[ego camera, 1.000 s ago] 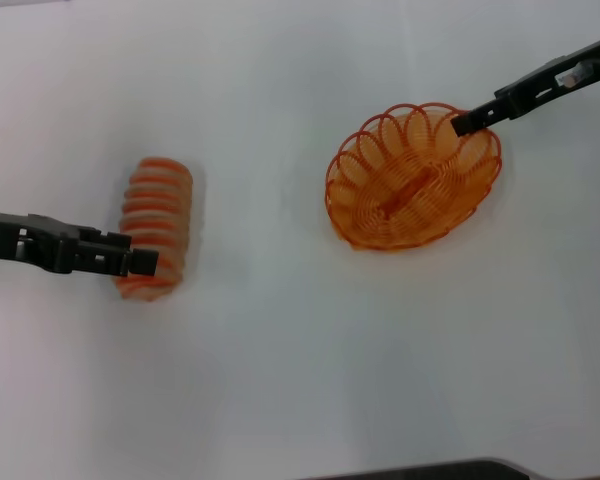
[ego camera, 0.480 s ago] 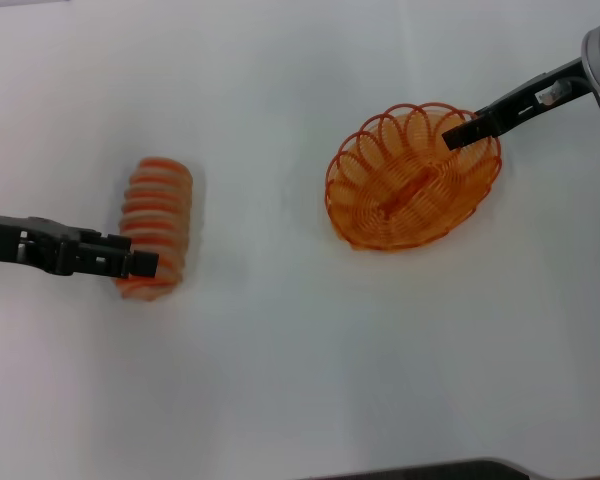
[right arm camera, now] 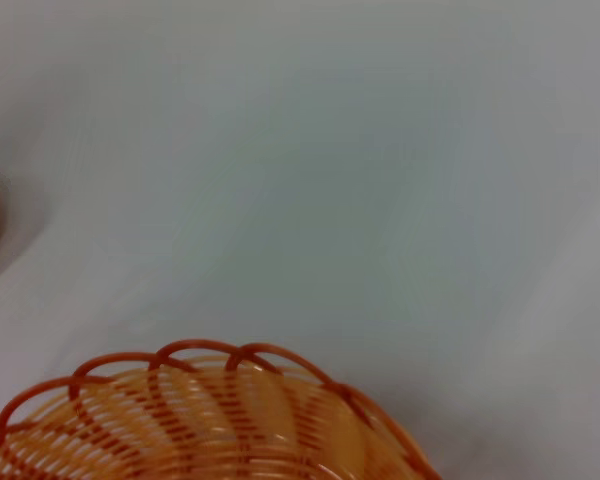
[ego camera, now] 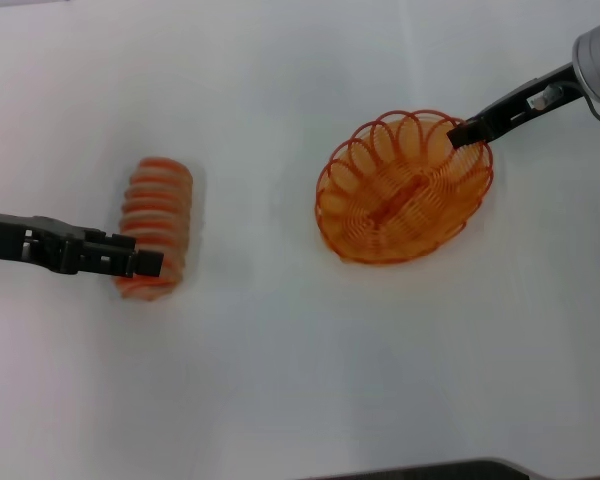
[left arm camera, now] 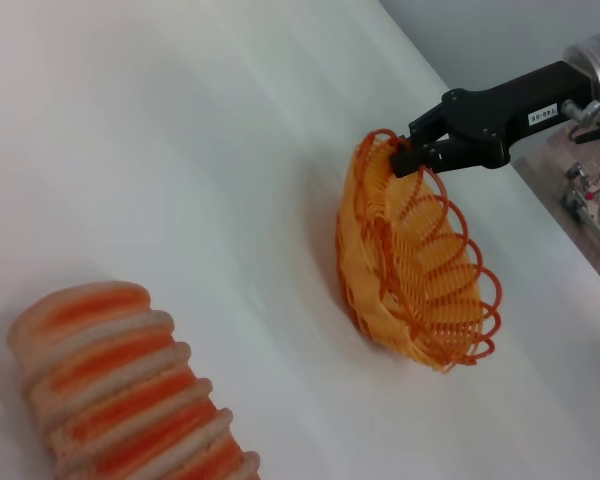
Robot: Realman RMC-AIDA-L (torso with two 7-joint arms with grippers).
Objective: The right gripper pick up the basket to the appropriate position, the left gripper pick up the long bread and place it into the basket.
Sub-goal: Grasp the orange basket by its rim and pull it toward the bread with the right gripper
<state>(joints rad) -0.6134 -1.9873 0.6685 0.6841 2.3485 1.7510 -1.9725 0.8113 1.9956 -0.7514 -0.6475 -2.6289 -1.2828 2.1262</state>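
The orange wire basket (ego camera: 405, 190) is on the right of the white table. My right gripper (ego camera: 460, 131) is closing on its far right rim; the left wrist view shows the claw (left arm camera: 405, 158) at a rim loop and the basket (left arm camera: 410, 260) tipped up. The rim also fills the lower part of the right wrist view (right arm camera: 210, 420). The long bread (ego camera: 160, 205), cream with orange stripes, lies on the left. My left gripper (ego camera: 148, 264) is at its near end, overlapping it. The left wrist view shows the bread (left arm camera: 120, 390) close by.
The white table (ego camera: 280, 350) stretches between the bread and the basket. A dark edge (ego camera: 430, 470) runs along the near side. Metal hardware (left arm camera: 590, 195) stands past the table edge behind the right arm.
My right gripper has drawn the basket a little to the left, toward the table's middle. The left gripper and the bread have not moved.
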